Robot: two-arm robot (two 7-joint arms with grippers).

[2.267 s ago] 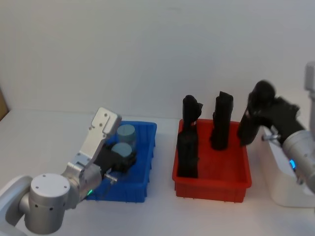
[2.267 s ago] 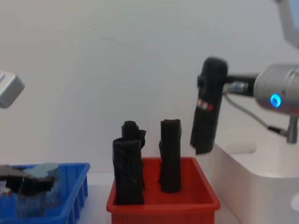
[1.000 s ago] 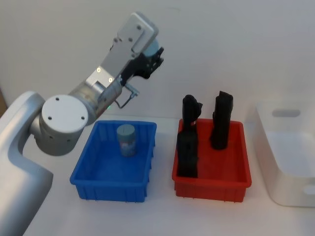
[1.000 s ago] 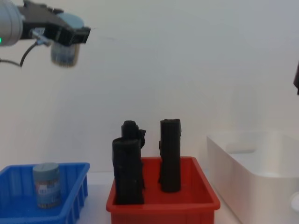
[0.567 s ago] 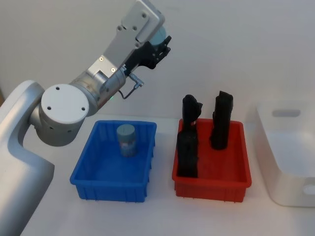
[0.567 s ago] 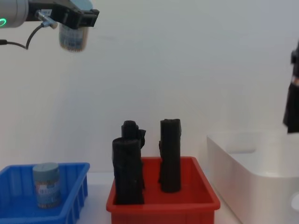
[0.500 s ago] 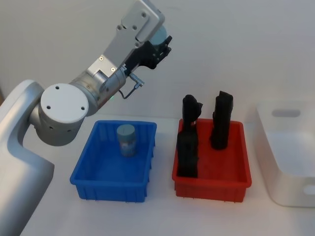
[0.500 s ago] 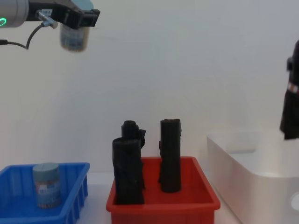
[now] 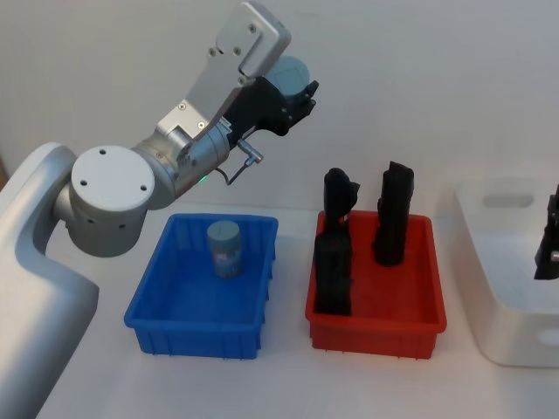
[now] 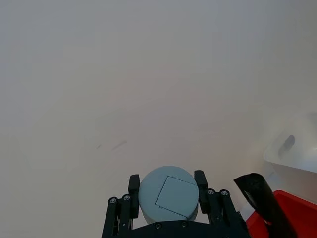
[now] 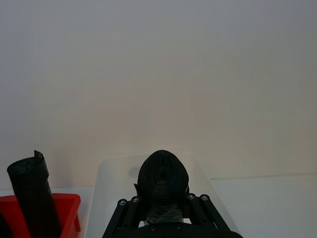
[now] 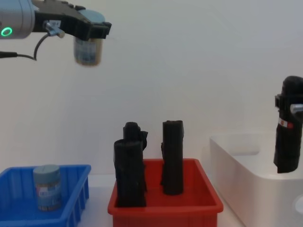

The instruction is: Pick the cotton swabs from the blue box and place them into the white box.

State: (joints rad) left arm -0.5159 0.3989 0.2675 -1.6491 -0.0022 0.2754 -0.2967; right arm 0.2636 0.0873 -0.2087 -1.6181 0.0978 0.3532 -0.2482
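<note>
High above the table, my left gripper is shut on one cotton swabs jar, a grey-blue lidded jar hanging over the gap between the blue box and the red bin. In the left wrist view the fingers clamp the jar's lid on both sides. A second cotton swabs jar stands upright in the blue box. My right gripper is shut on a black roll held upright over the white box at the far right.
A red bin sits between the blue box and the white box. Three black rolls stand upright in it, one at the front left and a taller one at the back right. A plain white wall lies behind.
My left gripper has carried its jar further right and slightly lower. My right gripper has come down with the black roll over the white box.
</note>
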